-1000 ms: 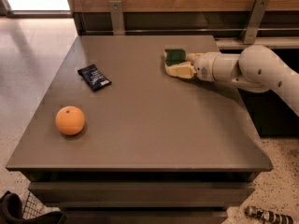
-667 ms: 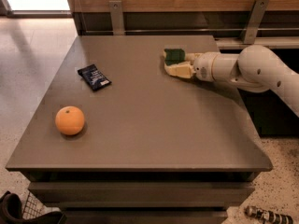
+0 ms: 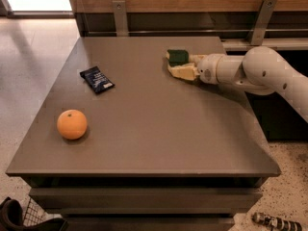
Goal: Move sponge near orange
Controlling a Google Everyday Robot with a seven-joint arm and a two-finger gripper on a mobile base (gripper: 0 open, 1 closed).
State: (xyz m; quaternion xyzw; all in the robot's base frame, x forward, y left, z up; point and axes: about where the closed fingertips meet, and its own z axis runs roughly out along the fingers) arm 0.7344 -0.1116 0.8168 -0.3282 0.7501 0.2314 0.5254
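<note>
The sponge (image 3: 178, 57), dark green on top, lies at the far right of the table. My gripper (image 3: 175, 64) reaches in from the right on the white arm (image 3: 260, 71) and is at the sponge, with its pale tips on either side of it. The orange (image 3: 72, 124) sits on the table near the front left corner, far from the sponge and the gripper.
A flat dark blue packet (image 3: 96, 79) lies on the brown table (image 3: 159, 129) between the orange and the sponge, toward the left. A wooden wall with metal brackets (image 3: 120, 17) runs behind the table. The table top ends at the left and front edges.
</note>
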